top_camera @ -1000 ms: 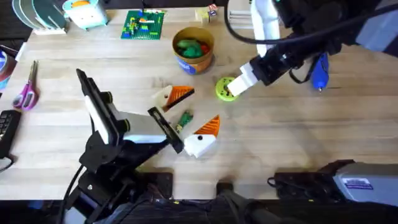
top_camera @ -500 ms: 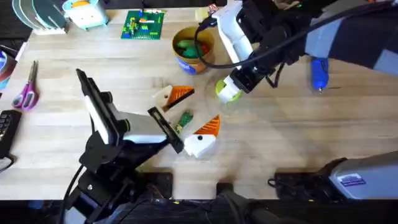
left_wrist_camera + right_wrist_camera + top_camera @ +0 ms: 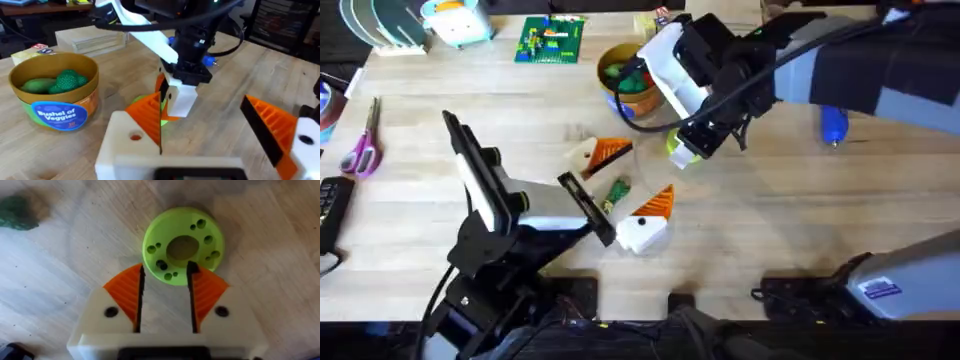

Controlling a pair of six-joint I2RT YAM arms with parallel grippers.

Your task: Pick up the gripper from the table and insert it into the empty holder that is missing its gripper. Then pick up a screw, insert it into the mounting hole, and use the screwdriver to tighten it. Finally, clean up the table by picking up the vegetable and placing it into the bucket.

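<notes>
The right arm's tool [image 3: 165, 287], its pads slightly apart and empty, hangs just over a lime-green disc [image 3: 183, 245] on the tabletop [image 3: 770, 220], while the vegetable [image 3: 617, 190] lies between two white-and-orange claw pieces by the left tool [image 3: 605, 222], whose opening I cannot tell; picking up the screw from the disc seems next, calling for the right arm to stay there.

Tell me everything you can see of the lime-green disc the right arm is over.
The lime-green disc is a flat round plastic-looking ring with a large central hole and several small holes of mixed sizes scattered around its face. It lies flat on the wooden table, below and to the right of the yellow bucket in the overhead view. The right gripper hangs just over it, open, its orange ribbed pads at the disc's near edge; whether they touch it is unclear.
</notes>
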